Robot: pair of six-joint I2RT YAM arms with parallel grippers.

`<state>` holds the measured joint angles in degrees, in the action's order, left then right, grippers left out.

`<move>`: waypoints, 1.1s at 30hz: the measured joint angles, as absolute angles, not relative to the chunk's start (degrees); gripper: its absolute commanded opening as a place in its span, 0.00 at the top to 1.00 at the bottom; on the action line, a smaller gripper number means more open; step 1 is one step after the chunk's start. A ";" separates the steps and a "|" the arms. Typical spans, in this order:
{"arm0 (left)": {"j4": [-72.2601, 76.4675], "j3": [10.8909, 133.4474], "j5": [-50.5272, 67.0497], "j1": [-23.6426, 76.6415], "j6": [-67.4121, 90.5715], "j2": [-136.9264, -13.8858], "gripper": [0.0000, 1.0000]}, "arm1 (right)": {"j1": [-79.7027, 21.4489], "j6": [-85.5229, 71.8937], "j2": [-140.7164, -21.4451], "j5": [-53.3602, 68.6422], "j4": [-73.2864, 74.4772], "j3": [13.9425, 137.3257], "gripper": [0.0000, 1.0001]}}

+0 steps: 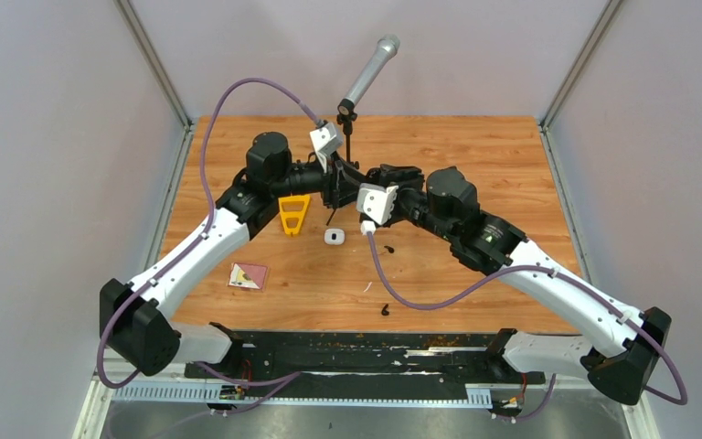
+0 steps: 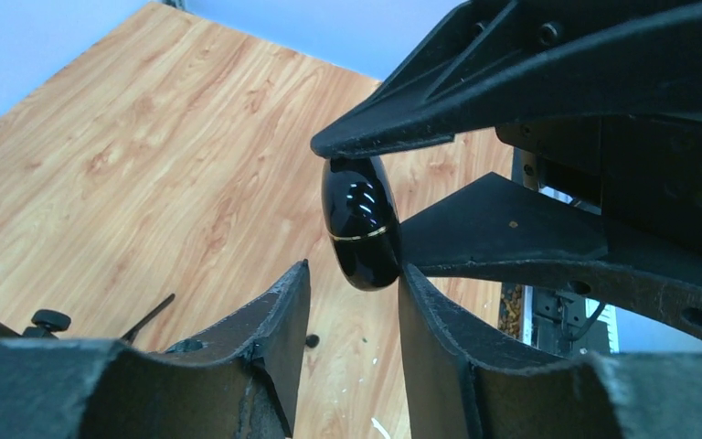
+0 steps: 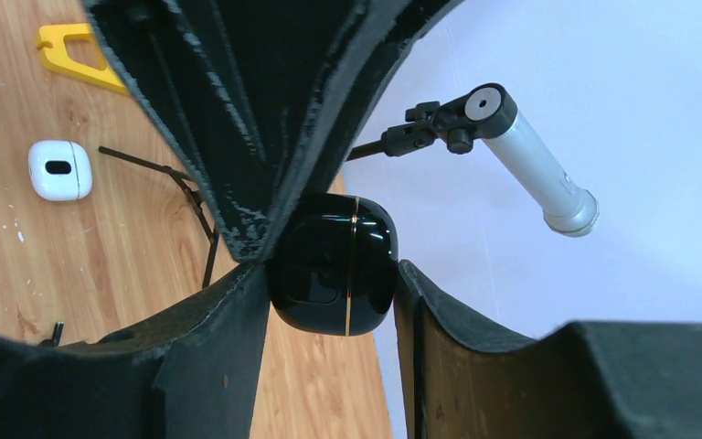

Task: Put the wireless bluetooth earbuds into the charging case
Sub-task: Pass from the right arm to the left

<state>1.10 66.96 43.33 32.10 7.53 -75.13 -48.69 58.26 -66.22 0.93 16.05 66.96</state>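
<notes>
Two wrist views show black case (image 3: 334,265) (hidden from above) | right fingers (image 3: 210,366) grip it | left fingers (image 2: 274,338) parted around it

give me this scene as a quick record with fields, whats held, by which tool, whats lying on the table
held item: black case, glossy, gold seam, lid shut
right tool: clamped on the black case
left tool: jaws around one end of the black case, gap showing on one side
on table: white case, black earbud, second black earbud, yellow wedge, card
white earbuds: too small to tell
task state: black earbuds not yet inserted
</notes>
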 measured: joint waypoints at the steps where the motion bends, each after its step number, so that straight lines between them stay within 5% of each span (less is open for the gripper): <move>1: 1.08 66.96 43.48 32.10 7.55 -75.29 0.55 | -48.95 59.11 -65.91 0.58 15.46 66.28 1.00; 16: 4.03 67.09 48.62 31.27 7.84 -76.34 0.55 | -50.22 62.35 -65.52 -0.89 13.19 64.40 1.00; 24: 6.66 67.09 50.98 31.46 9.61 -77.38 0.42 | -50.89 63.59 -65.39 -0.49 12.36 63.37 1.00; 30: 8.56 67.55 53.45 30.89 10.61 -78.59 0.56 | -51.35 63.66 -65.14 -0.14 11.14 63.02 1.00; 33: 7.99 68.27 53.01 30.79 10.59 -79.18 0.73 | -51.35 63.61 -65.14 -0.25 10.35 63.00 0.98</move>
